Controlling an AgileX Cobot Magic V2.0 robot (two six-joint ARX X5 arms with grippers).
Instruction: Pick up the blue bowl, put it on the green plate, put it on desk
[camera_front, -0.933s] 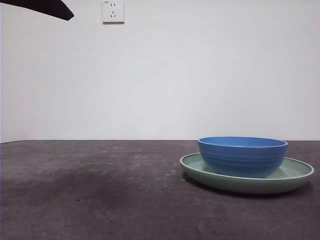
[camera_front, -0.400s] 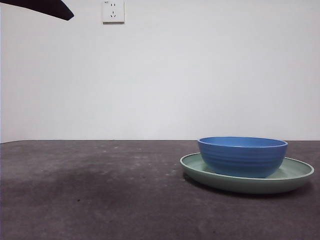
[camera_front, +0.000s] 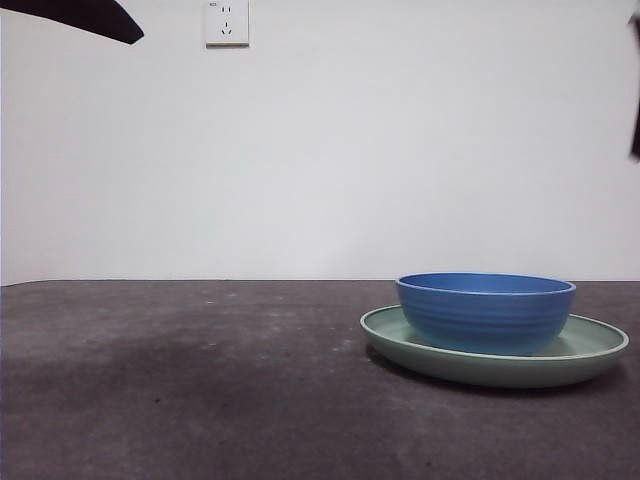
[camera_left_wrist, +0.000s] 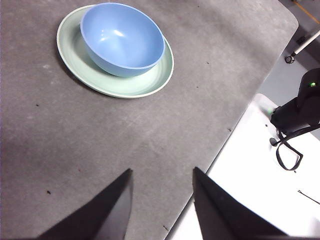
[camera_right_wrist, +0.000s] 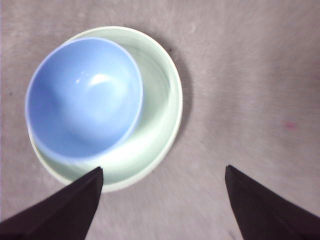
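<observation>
The blue bowl (camera_front: 485, 315) stands upright inside the green plate (camera_front: 420, 352), which rests on the desk (camera_front: 200, 400) at the right. In the right wrist view my right gripper (camera_right_wrist: 163, 168) hangs open high over the desk, beside the plate (camera_right_wrist: 162, 100) and bowl (camera_right_wrist: 82, 97), touching neither. Its arm shows as a dark sliver (camera_front: 636, 90) at the front view's right edge. My left gripper (camera_left_wrist: 162, 172) is open and empty, well away from the bowl (camera_left_wrist: 122, 37) and plate (camera_left_wrist: 145, 85). Its arm is only a black tip (camera_front: 90, 15) at the top left corner.
A white wall with a socket (camera_front: 226, 22) stands behind the desk. In the left wrist view the desk's edge borders a white surface (camera_left_wrist: 260, 175) carrying a black device with a cable (camera_left_wrist: 300, 110).
A dark sliver of an arm has come into the front view at the right edge. Bowl and plate have not moved.
</observation>
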